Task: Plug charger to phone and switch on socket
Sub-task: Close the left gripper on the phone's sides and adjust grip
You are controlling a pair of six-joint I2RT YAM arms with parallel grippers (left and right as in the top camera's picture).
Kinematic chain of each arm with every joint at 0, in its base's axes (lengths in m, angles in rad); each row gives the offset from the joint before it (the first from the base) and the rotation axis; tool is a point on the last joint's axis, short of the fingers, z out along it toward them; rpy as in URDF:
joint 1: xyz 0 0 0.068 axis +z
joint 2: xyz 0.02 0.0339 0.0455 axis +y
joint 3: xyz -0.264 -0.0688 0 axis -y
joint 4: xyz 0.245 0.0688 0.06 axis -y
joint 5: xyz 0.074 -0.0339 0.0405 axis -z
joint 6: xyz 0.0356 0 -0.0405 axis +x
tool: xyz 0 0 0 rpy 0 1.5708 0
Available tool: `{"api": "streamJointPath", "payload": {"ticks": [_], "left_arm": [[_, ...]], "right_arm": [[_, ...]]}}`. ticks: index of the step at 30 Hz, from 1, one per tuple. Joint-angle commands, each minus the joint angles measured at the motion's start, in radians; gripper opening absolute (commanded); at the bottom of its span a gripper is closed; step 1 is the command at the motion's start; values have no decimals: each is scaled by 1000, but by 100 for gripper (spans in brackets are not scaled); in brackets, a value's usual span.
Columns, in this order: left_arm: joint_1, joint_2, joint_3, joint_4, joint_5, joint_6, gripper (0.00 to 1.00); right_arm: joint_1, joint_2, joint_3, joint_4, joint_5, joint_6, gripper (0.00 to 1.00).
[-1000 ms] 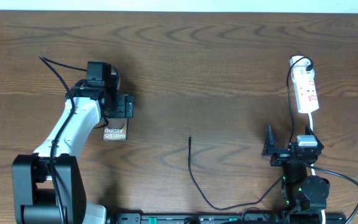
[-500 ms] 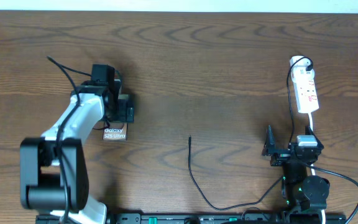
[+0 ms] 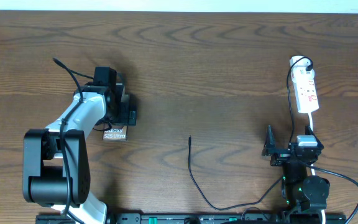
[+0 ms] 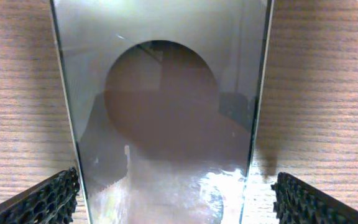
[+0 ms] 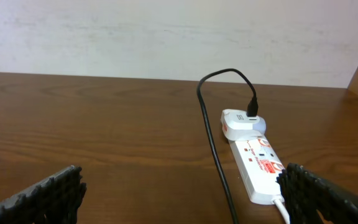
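Since the long thin black charger cable (image 3: 192,171) lies loose near the front of the brown wooden table (image 3: 229,56), nothing has hold of it. Its small tip points up the middle, well apart from the phone. A bit farther back, on the left, lies the flat shiny dark phone with white Galaxy letters (image 3: 115,132). If the left gripper (image 4: 179,202) squeezes that slippery glass badly, I think the phone could slide or spin. Then the tiny plug would miss its hole. The thin cable could also slip out of the fingers. Farthest back, on the right, sits the small white power strip with red marks (image 3: 307,93). A clumsy poke might shove it along and not flip its switch.

The right gripper (image 5: 179,193), near the front, has its jaws wide apart and holds nothing. The left gripper's jaws are wide too, with one finger on each side of the phone, and I cannot see them pinching it.
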Motion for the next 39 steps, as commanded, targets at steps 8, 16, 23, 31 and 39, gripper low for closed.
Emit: {"api": "streamJointPath", "payload": {"ticks": [8,16,23,31,39], "left_arm": [[28,-1,6,-13,18,14,98],[45,-1,6,-15,19,15,98],[44,-1,6,-20,19,15,98],[44,23,6,-27,18,15,98],[43,27,6,-19,18,15,98]], "right_arm": [[-5,-5,0,-4,1,13,99],[-5,-5,0,-4,1,14,99],[-5,-5,0,-4,1,13,99],[-5,-5,0,-4,1,13,99],[-5,-5,0,-5,1,13,99]]}}
